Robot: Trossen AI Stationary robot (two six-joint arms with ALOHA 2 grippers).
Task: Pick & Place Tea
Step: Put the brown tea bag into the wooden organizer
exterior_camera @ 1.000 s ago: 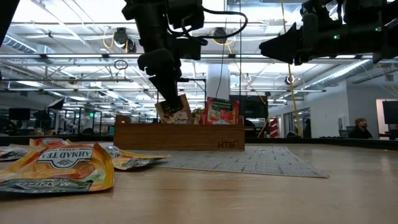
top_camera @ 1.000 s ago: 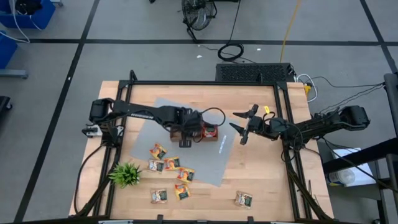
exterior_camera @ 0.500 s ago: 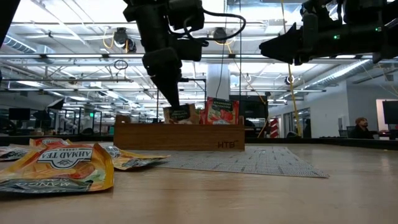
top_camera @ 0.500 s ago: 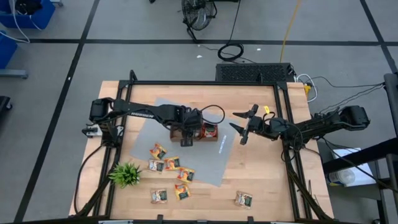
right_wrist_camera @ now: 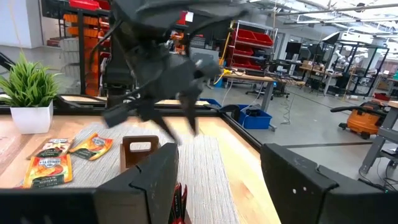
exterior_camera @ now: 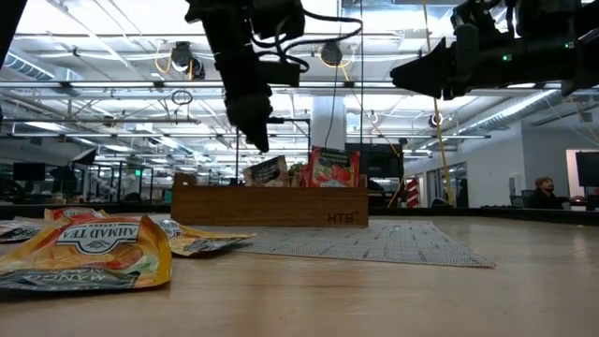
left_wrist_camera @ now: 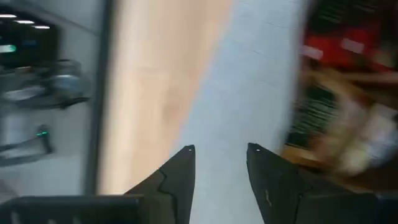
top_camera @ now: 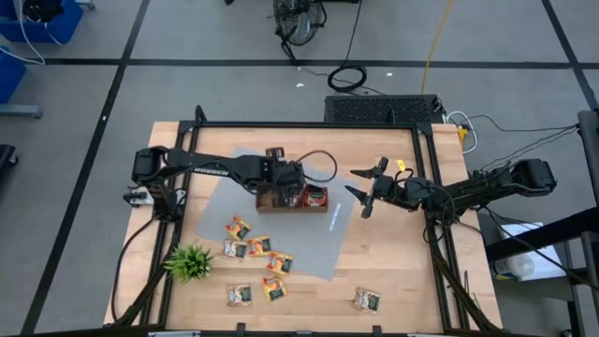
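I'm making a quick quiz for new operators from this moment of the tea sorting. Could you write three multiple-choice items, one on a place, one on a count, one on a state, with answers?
1. Where is the wooden tray?
A. on the grey mat
B. on bare wood beside the plant
C. off the table

2. How many tea sachets lie alone on the bare wood at the table's near right?
A. none
B. one
C. four

3. What is the left gripper holding?
A. a red sachet
B. the plant
C. nothing

Answers:
1 A: the high view shows the tray resting on the grey mat.
2 B: a single sachet lies there, apart from the cluster near the plant.
3 C: the left wrist view shows its fingers apart with nothing between them, and the low view shows it above the tray.
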